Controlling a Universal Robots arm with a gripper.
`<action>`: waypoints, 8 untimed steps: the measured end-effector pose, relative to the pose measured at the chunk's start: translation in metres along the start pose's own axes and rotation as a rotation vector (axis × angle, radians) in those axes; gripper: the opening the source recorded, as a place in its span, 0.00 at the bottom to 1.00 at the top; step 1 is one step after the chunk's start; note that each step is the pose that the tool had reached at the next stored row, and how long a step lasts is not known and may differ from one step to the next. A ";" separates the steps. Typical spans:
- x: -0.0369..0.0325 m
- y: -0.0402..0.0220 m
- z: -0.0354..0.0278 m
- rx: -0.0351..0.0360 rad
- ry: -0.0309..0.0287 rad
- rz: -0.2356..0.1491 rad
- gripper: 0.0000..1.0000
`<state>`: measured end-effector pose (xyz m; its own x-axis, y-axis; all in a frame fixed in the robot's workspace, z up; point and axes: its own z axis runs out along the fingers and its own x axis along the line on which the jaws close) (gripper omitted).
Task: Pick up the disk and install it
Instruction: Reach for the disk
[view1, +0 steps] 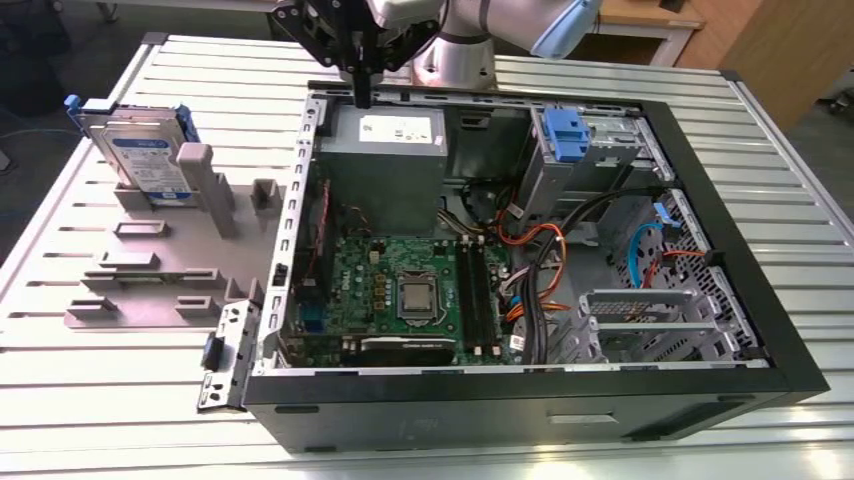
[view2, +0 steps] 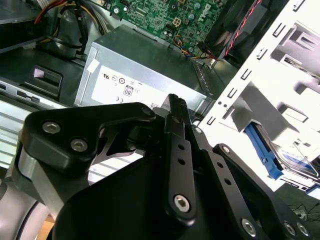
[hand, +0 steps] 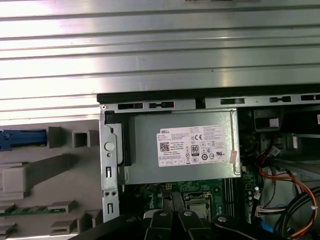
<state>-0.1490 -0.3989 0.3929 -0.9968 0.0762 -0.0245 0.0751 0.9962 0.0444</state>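
On the slatted table the disk stands in a grey rack; claw closed, empty, above the computer

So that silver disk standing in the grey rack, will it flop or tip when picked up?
Probably stiff: the disk looks like a flat metal slab with blue plastic rails. It stands on edge in a grey holder, so a sideways nudge might tip it. Its smooth face could be slippery.
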 end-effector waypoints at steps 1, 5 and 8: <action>0.0002 0.0000 0.0000 0.0000 0.0000 0.000 0.11; 0.0016 -0.0001 0.0000 0.0000 0.0000 0.000 0.11; 0.0021 -0.0002 0.0000 0.0000 0.0000 0.000 0.11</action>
<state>-0.1511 -0.3989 0.3928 -0.9968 0.0762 -0.0244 0.0751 0.9962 0.0443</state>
